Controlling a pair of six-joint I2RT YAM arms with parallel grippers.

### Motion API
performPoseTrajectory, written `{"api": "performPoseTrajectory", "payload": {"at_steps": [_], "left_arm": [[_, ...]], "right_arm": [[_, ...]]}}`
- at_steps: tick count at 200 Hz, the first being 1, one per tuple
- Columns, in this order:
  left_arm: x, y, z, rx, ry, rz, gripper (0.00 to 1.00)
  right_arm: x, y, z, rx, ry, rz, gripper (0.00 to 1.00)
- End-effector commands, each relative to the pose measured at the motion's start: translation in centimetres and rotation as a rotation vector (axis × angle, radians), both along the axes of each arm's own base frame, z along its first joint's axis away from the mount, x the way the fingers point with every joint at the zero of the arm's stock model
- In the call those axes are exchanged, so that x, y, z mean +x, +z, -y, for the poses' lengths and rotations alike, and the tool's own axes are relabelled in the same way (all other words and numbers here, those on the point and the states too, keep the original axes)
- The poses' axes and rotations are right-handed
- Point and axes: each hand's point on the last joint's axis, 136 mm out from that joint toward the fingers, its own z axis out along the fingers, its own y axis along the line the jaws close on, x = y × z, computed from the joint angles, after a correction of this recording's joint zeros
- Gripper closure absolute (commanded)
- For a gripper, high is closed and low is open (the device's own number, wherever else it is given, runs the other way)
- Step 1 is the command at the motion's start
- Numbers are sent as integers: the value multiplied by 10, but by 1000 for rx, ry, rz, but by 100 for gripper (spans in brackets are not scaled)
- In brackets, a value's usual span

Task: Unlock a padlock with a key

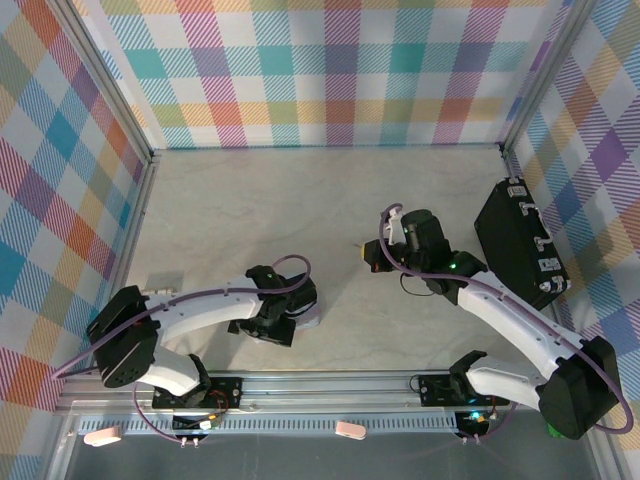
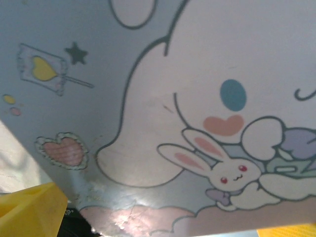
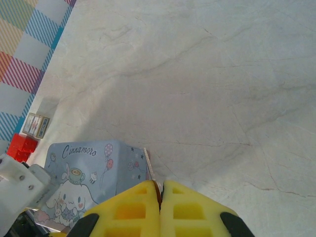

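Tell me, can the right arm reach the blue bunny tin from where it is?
Probably yes. The right gripper, shut on what looks like the key, hangs close beside the tin with nothing between. The left gripper at the tin might crowd it.

Pastel plaid walls (image 1: 330, 70) enclose a pale marbled tabletop (image 1: 250, 210) on three sides.
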Motion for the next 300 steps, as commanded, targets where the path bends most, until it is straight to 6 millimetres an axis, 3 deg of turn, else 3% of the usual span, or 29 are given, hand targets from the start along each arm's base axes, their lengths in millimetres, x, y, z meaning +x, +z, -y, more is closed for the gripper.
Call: {"api": "performPoseTrajectory", "payload": {"at_steps": [1,31,123,152,186,221,300], "left_arm": [[22,4,3,19,-32,68,9],[52,5,11,0,-70,109,12],[181,16,57,-15,-284,257,19],[227,23,52,9,-259,309,20],[263,33,37,-76,-137,366,20],[260,44,56,-232,-119,380,19],[209,94,37,-461,43,549,13]], "right_arm": [[0,0,4,7,-21,2,100],[1,0,3,5,-24,-1,100],[-4,-4,23,-25,-110,-9,100],[-6,-7,28,-15,-148,-29,100],[-9,-12,33,5,-185,-49,100],[-12,-14,35,13,-198,-65,100],[-10,-18,28,29,-193,-107,100]]}}
